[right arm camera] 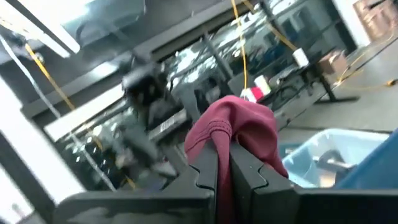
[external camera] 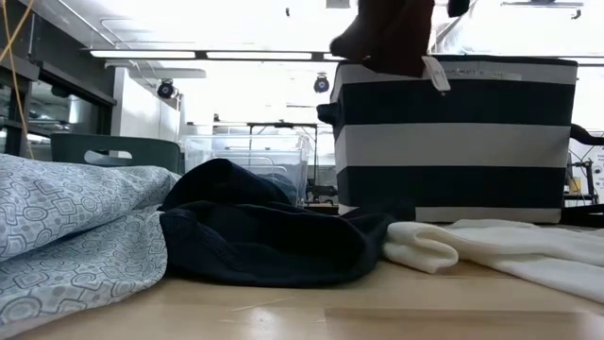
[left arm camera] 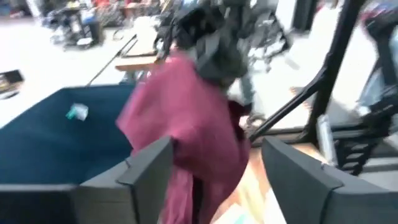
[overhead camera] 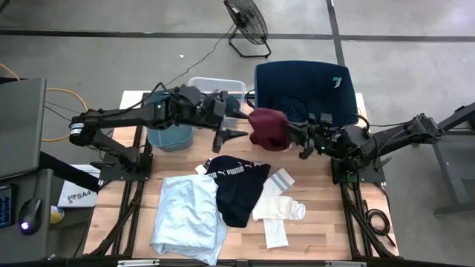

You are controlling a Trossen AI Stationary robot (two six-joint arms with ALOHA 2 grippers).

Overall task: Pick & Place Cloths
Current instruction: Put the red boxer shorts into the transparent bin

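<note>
We see the maroon cloth (overhead camera: pixel 267 127) lifted off the surface (overhead camera: pixel 334 222), hanging just in front of the striped navy bin (overhead camera: pixel 303 89) near its front edge. The right tool (overhead camera: pixel 295 134) is clamped tight on a fold of it (the right wrist view shows the two dark fingers pinched together with fabric draped over them). The left tool (overhead camera: pixel 228 135) sits just beside the cloth on its other side, fingers spread apart and holding nothing; in its wrist view the maroon fabric hangs between and beyond them.

Below, on the surface, lie the remaining cloths: the black cloth (overhead camera: pixel 239 189) with white PUMA lettering readable on it, the pale-blue cloth (overhead camera: pixel 189 219) overlapped by it toward the left front edge, and the white pieces (overhead camera: pixel 278 211) touching the black one's right side. The right front part of the surface is bare wood, leaving room there.

Behind the left arm stand the teal bin (overhead camera: pixel 169 133) and the clear bin (overhead camera: pixel 215 87). The navy bin carries a small pale label (overhead camera: pixel 337 82) we cannot read. A fan (overhead camera: pixel 247 22) stands on the floor beyond.
</note>
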